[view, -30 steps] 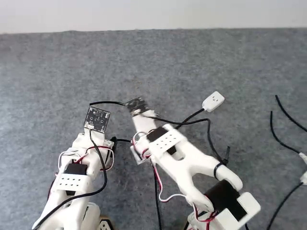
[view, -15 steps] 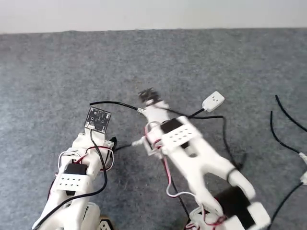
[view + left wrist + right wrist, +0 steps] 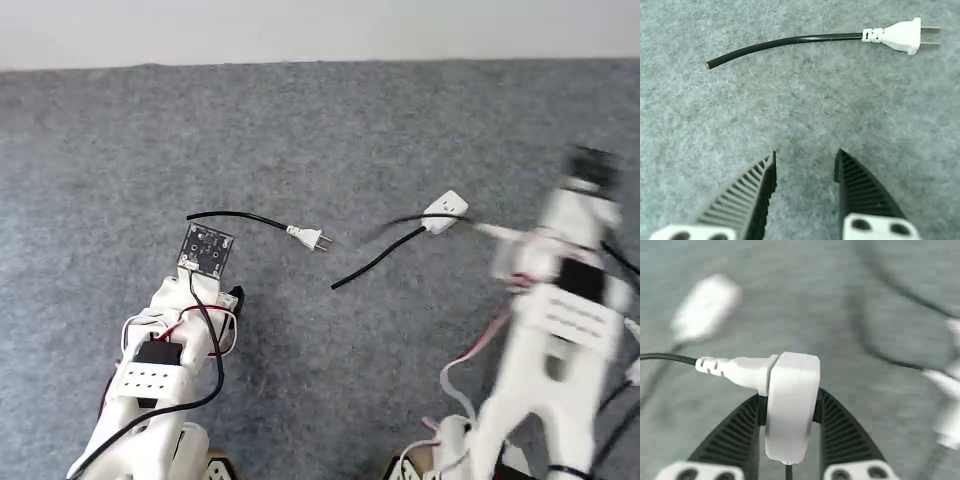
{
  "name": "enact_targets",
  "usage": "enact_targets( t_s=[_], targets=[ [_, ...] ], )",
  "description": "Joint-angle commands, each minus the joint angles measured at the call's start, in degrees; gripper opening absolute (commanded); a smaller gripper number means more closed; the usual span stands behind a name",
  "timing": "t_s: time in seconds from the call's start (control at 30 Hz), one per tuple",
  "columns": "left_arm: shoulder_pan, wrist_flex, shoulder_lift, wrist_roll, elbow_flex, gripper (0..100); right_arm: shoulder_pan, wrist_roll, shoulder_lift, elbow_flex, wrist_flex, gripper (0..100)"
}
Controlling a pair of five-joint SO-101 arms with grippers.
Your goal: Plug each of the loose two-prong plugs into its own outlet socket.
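With the right gripper clenched on the white connector, route its cord clear of the outlet socket.

We find the right arm smeared; beyond the right gripper and its white plug, several white shapes are unreadable.
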Motion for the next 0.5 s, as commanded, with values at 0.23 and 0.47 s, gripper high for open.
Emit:
enact_targets(
  t_s=[0.23,0.47],
  targets=[
    [-0.3,-1.1,-0.4,3.1,-0.7,26,21.3,4.3,26.3,-17.8,-12.6,0.9],
    [-0.3,-1.1,-0.2,4.8,-0.7,30,21.5,5.7,47.0,-33.2,-12.4,6.3]
  ],
)
